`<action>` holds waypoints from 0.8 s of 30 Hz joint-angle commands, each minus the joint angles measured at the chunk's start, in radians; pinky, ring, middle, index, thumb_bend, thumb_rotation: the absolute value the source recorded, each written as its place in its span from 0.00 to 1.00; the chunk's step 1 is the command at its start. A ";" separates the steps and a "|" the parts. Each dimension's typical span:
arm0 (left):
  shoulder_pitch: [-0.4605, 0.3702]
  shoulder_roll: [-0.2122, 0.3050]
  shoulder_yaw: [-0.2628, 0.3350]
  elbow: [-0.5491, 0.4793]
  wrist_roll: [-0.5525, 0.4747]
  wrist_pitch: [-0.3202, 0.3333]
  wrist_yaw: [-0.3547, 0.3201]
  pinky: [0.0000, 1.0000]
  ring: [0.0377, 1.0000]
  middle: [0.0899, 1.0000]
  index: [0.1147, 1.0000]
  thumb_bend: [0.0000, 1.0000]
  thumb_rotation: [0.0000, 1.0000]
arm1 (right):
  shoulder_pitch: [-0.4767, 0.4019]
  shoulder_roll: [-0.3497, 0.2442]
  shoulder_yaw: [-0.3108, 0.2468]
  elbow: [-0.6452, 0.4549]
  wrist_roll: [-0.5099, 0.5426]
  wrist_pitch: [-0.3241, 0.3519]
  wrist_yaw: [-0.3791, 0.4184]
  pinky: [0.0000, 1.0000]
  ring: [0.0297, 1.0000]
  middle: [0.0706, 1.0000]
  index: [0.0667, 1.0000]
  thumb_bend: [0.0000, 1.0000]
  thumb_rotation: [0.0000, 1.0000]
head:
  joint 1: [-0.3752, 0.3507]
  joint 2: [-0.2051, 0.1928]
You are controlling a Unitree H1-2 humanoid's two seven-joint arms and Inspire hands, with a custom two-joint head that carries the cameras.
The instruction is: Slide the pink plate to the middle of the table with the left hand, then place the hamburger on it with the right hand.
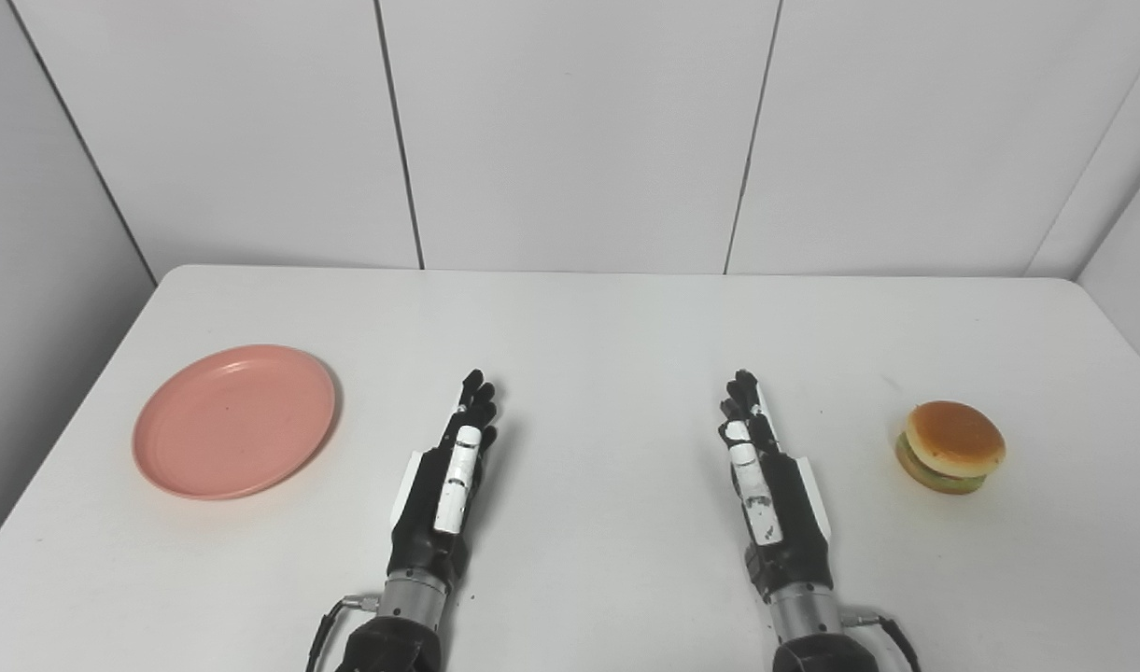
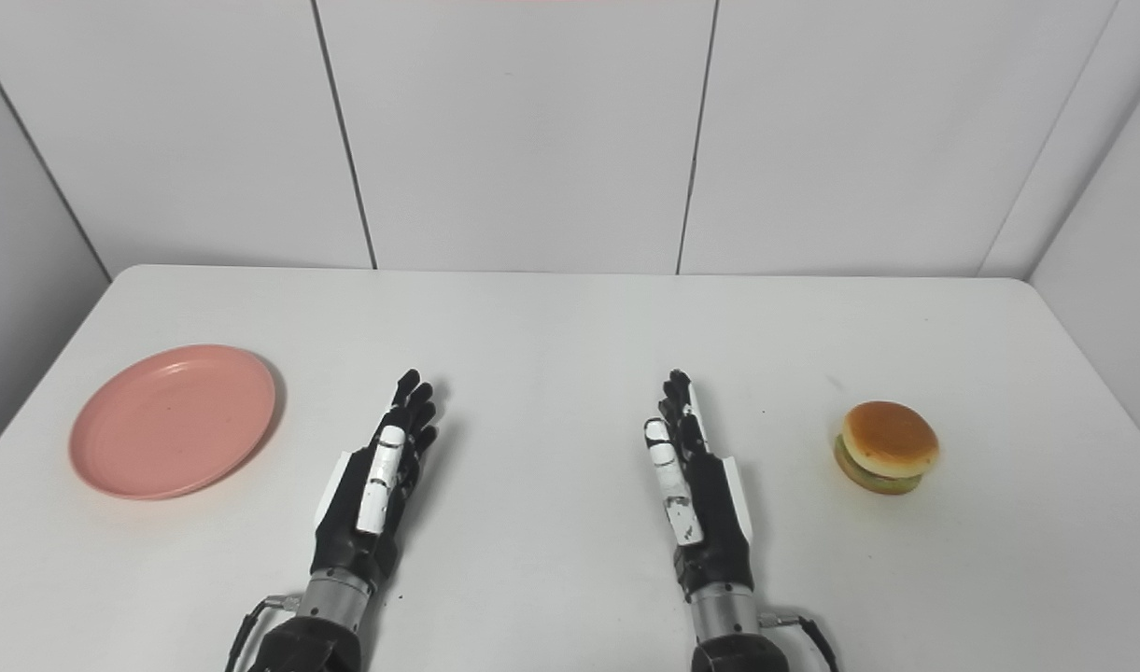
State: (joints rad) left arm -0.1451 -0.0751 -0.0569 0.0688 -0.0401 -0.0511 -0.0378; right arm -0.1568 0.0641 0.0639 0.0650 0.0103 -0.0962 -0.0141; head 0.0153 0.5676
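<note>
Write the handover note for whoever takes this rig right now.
Left hand: open, holds nothing, fingers straight, edge-on over the table right of the plate.
Right hand: open, holds nothing, likewise, left of the hamburger.
Plate: at the table's left side, bare, untouched.
Hamburger: on the table at the right side, upright.
Done: nothing.
Left: slide the plate to the middle with the left hand, then set the hamburger on it with the right.
</note>
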 commanded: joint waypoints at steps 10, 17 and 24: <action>0.037 -0.003 0.000 0.046 0.006 -0.005 0.002 1.00 1.00 1.00 1.00 0.57 1.00 | 0.033 -0.016 -0.004 0.052 0.002 -0.061 0.014 1.00 1.00 1.00 1.00 0.60 0.89 | -0.016 -0.004; 0.034 -0.005 0.005 0.042 -0.004 0.004 0.000 1.00 1.00 1.00 1.00 0.57 1.00 | 0.030 -0.013 -0.006 0.055 0.003 -0.059 0.010 1.00 1.00 1.00 1.00 0.60 0.88 | -0.016 -0.004; 0.032 -0.004 0.002 0.056 0.020 -0.019 0.010 1.00 1.00 1.00 1.00 0.55 1.00 | 0.027 -0.014 -0.005 0.064 -0.002 -0.066 0.008 1.00 1.00 1.00 1.00 0.62 0.88 | -0.024 -0.005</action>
State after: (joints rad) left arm -0.1460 -0.0783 -0.0520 0.0732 -0.0341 -0.0544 -0.0373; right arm -0.1606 0.0609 0.0640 0.0771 0.0104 -0.1103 -0.0147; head -0.0092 0.5614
